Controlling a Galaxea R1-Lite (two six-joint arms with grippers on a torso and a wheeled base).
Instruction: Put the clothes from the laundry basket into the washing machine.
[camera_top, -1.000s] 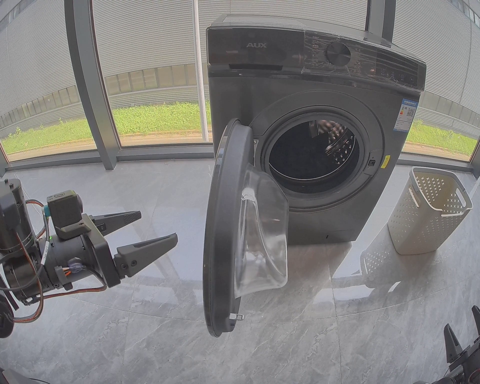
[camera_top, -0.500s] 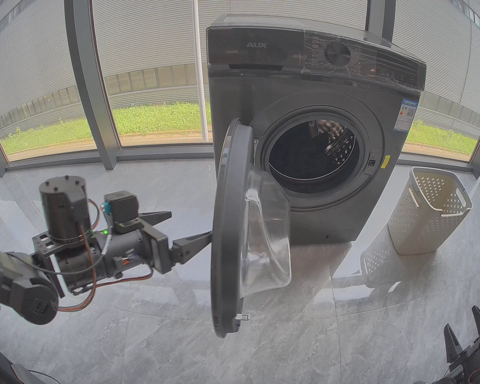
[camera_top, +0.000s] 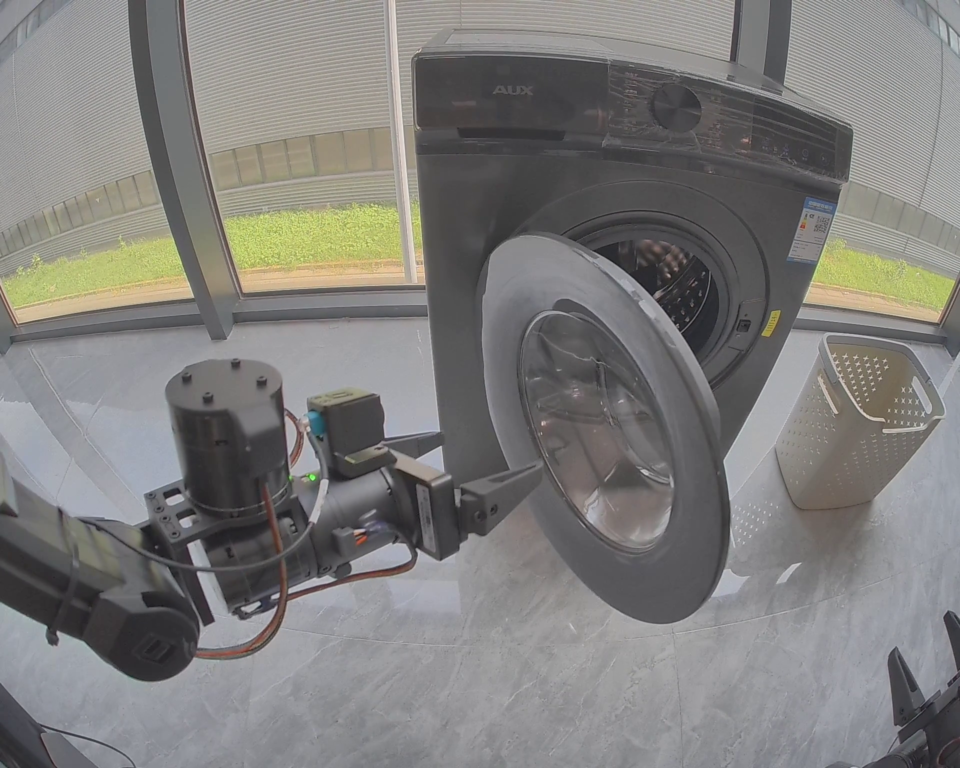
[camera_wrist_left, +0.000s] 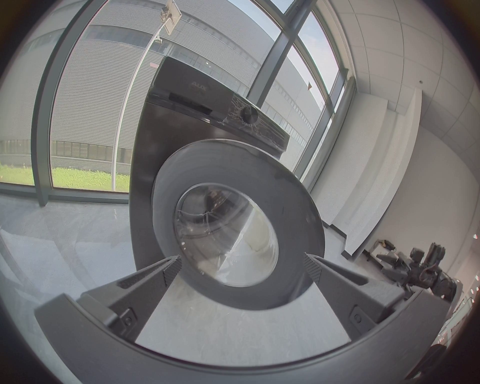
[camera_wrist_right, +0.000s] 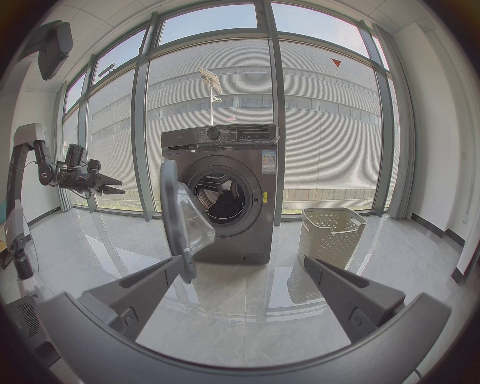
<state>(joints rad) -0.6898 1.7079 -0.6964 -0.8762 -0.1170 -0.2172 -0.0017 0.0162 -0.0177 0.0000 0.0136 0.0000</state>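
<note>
Spread and empty, the left pincer (camera_top: 490, 455) sits by the outer face of the door (camera_top: 610, 430), likely to push it shut; the right pincer (camera_wrist_right: 241, 261) hangs open too.

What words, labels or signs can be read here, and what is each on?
Brand mark: short pale lettering on the top panel of the washing machine, a maker's name, left unquoted.
Blue-and-white label: on the machine's front, too small to read.
Yellow sticker: beside the door opening, too small to read.
Control panel markings: blurred.
Red triangle: on the window glass, no words.
</note>
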